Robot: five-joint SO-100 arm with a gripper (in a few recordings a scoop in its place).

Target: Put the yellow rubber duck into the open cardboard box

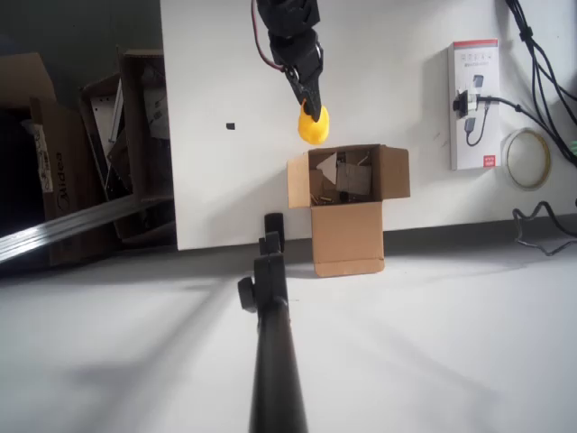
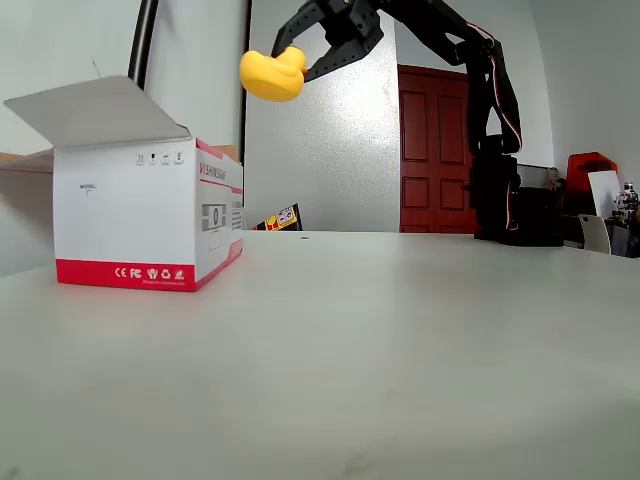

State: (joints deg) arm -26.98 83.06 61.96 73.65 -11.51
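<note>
High above the table [image 2: 400,330] in the fixed view, I see the yellow rubber duck [image 2: 272,75], small, rounded and bright, pinched at the tips of the gripper [image 2: 295,62]. From overhead, I see it held just beyond the open cardboard box [image 1: 347,194], near its far rim.

Overhead downward; fixed view low (tabletop-level)

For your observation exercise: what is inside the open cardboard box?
The overhead view shows grey cardboard scraps and dark bits inside the open cardboard box; its floor beneath them is covered.
</note>
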